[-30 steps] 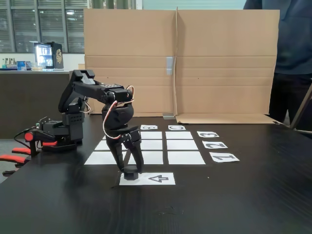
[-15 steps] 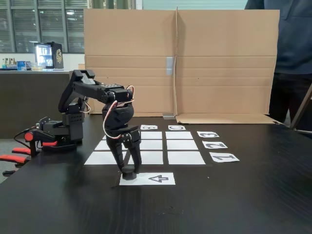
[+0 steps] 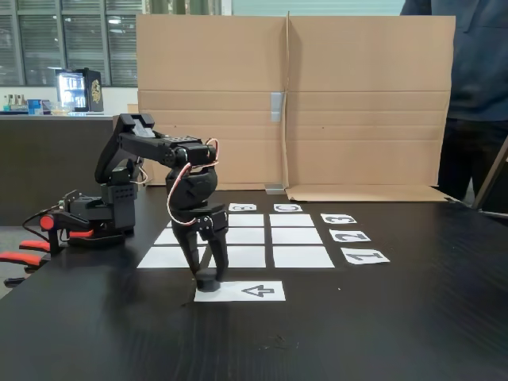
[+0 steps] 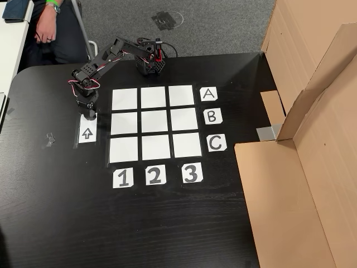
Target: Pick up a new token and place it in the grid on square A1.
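Black tabletop, matt and dark, carries the work area; folded brown cardboard screens the back in the fixed view, and a person stands at the 3 o'clock edge of that view.

The grid of nine white squares lies flat with letter labels along one side and number labels along another. Square A1, the corner cell in line with A and 1, is blank and unoccupied in the other view. All other cells appear bare as well.

An arrow strip lies just beside the grid, at 9 o'clock of it in the other view. The gripper points straight down over the strip's end that the arrow points to. The token sits at the fingertips, low against the strip. The fingers stand narrowed to either side of it and look to be clasping it, though actual contact cannot be confirmed at this size. Whether the token has left the paper is not discernible.

Assessment: the approach to the pick-up point is complete and the grasp appears made or nearly so. Outstanding items are the lift, the carry toward roughly 2 o'clock in the other view to square A1, the set-down and the release.
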Tool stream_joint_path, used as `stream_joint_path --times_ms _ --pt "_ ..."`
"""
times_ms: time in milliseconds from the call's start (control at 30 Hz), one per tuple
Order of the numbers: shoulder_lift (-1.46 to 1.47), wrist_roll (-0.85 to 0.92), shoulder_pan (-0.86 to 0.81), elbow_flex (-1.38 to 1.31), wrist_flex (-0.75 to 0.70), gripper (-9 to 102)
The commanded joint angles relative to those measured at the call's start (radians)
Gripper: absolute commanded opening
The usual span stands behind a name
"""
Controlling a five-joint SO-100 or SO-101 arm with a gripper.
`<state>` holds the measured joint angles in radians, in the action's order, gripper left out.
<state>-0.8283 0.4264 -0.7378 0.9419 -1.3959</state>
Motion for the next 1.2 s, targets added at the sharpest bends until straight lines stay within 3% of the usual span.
stream_joint_path --times_ms 0,500,800,1167 --pt "-0.074 -0.012 0.009 -0.041 -0.029 1" --pt "-0.364 -0.049 0.135 -0.012 -0.202 1" --pt "-0.615 -0.049 0.235 0.207 -0.202 1" --pt "-1.155 -0.054 0.399 0.680 -0.187 1"
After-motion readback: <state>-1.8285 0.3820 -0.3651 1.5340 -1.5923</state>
